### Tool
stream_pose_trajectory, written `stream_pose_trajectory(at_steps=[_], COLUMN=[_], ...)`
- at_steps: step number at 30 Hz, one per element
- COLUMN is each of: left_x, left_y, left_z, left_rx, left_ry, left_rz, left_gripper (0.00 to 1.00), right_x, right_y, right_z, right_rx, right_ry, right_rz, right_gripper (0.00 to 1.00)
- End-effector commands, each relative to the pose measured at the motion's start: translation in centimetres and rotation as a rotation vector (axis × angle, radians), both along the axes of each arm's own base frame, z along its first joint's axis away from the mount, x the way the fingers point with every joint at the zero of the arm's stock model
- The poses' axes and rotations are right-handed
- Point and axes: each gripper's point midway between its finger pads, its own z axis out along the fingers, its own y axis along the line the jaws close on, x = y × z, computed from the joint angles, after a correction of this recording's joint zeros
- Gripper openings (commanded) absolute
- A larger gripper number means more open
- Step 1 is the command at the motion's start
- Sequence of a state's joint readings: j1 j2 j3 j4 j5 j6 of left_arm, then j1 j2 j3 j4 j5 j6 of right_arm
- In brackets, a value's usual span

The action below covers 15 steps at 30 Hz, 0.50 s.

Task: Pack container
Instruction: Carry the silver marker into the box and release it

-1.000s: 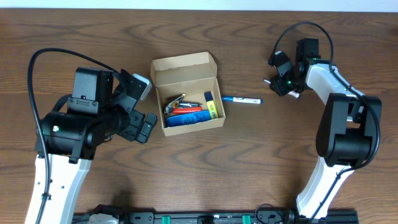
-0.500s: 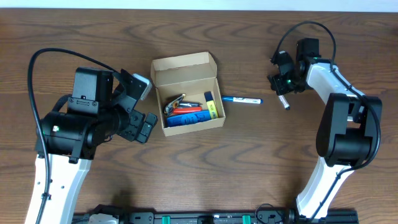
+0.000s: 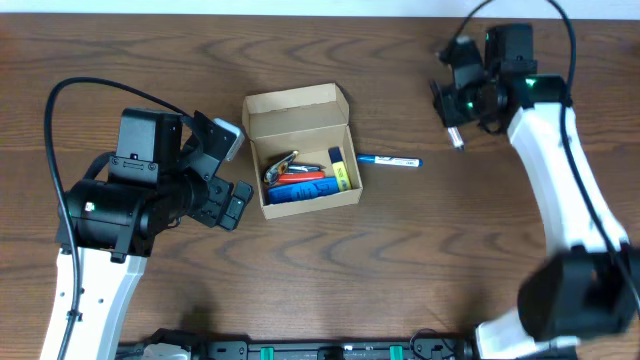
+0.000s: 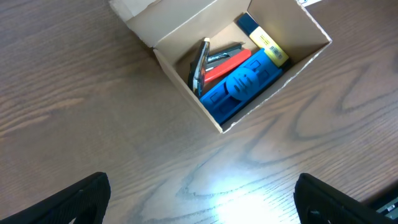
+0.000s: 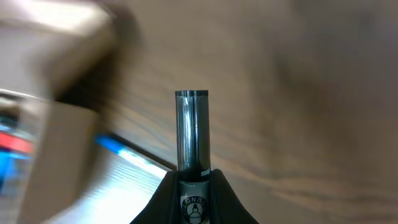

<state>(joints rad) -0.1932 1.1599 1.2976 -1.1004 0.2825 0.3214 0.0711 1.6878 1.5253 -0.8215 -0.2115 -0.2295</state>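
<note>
On the wooden tabletop the container stood open, partly filled. My right end effector pinched a pen well apart from it. A marker lay unpacked just beside the container, and my left end effector was spread, empty.

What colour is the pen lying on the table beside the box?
The pen is white with a blue end; the overhead view shows it best.
</note>
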Motion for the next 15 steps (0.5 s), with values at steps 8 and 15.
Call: stream_pose_trajectory(at_steps=[8,15], left_x=[0.1,0.1], left_y=[0.0,0.0], left_z=[0.4,0.4], left_rx=[-0.001,-0.001], left_ry=[-0.009,-0.009], left_rz=[-0.01,-0.01], left_gripper=[0.95,0.95], right_x=[-5.8,-9.0], right_y=[13.0,19.5], right_z=[5.5,2.5], right_rx=[0.14,0.046], right_ry=[-0.083,-0.075], right_rz=[0.327,0.636], right_gripper=[0.02,0.01])
